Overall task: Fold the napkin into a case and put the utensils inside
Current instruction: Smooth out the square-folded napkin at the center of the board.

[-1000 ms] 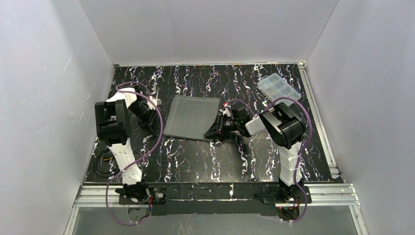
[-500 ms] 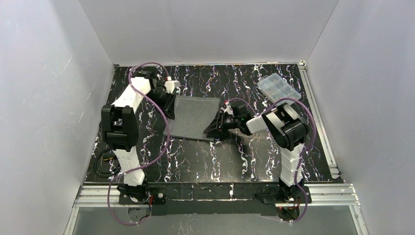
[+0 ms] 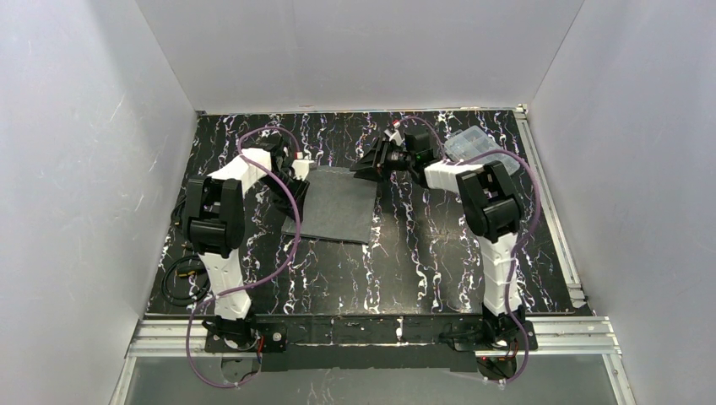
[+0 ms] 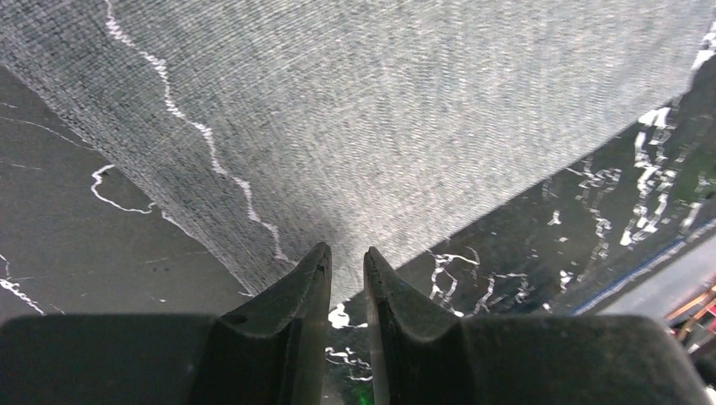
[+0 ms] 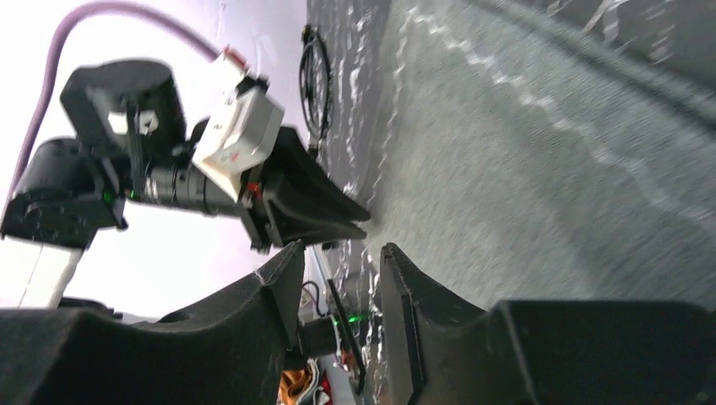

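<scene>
Lying flat left of centre in the top view, the napkin has its far edge running left to right across the frame. No utensils show in any view. The next move looks to turn on that far edge, since the right gripper sits at one end of it.

The left gripper is near the lower-left corner with its jaws almost together. The cloth's corner reaches in between the tips, but I cannot tell whether it is pinched. The right gripper is by the upper-right corner, jaws partly apart with nothing between them. In its own view the cloth lies just to the right.

The left arm looks the readier. The right would need to close on its corner before the edge could be drawn toward the bottom of the frame. A box stands well apart at the upper right of the table.
</scene>
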{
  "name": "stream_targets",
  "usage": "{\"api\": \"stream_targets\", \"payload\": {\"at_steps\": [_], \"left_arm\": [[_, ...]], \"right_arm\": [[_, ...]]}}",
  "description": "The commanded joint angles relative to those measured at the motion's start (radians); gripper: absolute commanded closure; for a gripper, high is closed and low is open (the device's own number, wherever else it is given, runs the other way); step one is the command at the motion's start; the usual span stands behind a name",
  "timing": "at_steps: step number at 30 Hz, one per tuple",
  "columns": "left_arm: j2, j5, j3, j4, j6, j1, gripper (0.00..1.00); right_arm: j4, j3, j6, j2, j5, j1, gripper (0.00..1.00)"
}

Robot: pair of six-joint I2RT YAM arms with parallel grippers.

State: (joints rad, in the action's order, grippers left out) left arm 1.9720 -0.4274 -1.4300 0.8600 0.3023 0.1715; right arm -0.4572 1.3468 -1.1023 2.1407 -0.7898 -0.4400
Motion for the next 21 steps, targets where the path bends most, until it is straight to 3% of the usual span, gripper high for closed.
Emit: {"api": "stream_targets", "payload": {"at_steps": [1,10,16,21], "left_arm": [[-0.001,0.077,0.039,-0.043,0.035,0.001,0.81],[0.020,0.133,0.074,-0.073,0.060,0.006,0.82],[0.007,0.145,0.076,-0.087,0.067,0.013,0.83],[-0.008,0.138,0.066,-0.085,0.067,0.014,0.83]], "right_arm": [[0.097,0.116,0.037,0.142,-0.007,0.020,0.54],[-0.011,0.115,-0.014,0.294,-0.016,0.050,0.58],[-0.021,0.078,-0.003,0.185,-0.017,0.046,0.58],[-0.006,0.142,-0.004,0.155,-0.004,0.048,0.55]]}}
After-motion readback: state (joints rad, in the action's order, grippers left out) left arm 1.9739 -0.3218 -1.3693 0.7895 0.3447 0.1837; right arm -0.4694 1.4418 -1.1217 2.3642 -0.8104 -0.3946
